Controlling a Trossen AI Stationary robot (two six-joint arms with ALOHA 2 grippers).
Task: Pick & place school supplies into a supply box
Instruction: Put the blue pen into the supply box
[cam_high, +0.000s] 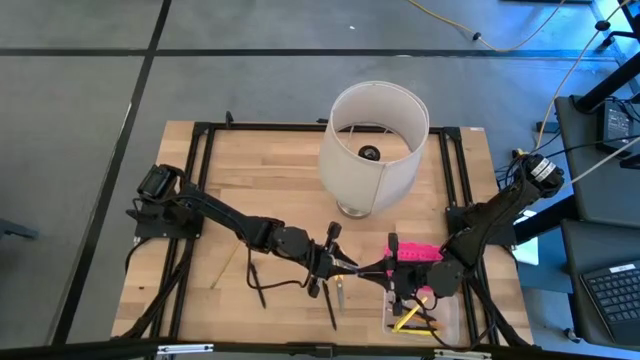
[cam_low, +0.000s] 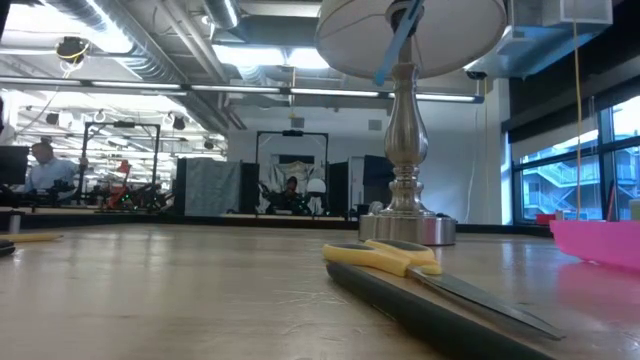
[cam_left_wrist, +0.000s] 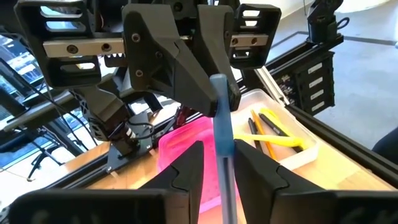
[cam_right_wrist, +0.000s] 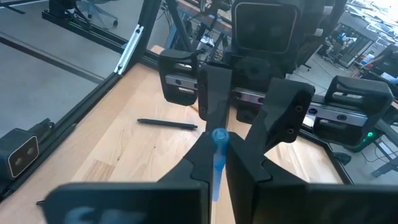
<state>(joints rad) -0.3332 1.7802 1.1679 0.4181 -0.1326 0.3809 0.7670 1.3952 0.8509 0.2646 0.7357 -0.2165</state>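
A grey-blue pen (cam_left_wrist: 221, 134) hangs in the air near the table's front edge between my two grippers, which face each other. My right gripper (cam_right_wrist: 217, 167) is shut on it. My left gripper (cam_left_wrist: 219, 171) is open, a finger on either side of the pen's other end. Below the right arm stands the supply box's clear base (cam_left_wrist: 297, 155), holding pencils and something yellow, with the pink lid (cam_high: 415, 252) beside it. Yellow-handled scissors (cam_low: 385, 255) and black pens (cam_high: 258, 285) lie flat on the table. My right gripper pinches the pen's end (cam_left_wrist: 219, 87) between its two fingers. The fingers come roughly level from the table's right and cross the pen. The pen is lifted clear of the table, reaching toward my left gripper.
A big white lampshade on a metal foot (cam_high: 372, 145) stands at the far middle of the table. Another black pen (cam_right_wrist: 168, 124) lies on the wood to the left. Black frame rails run along the table's edges.
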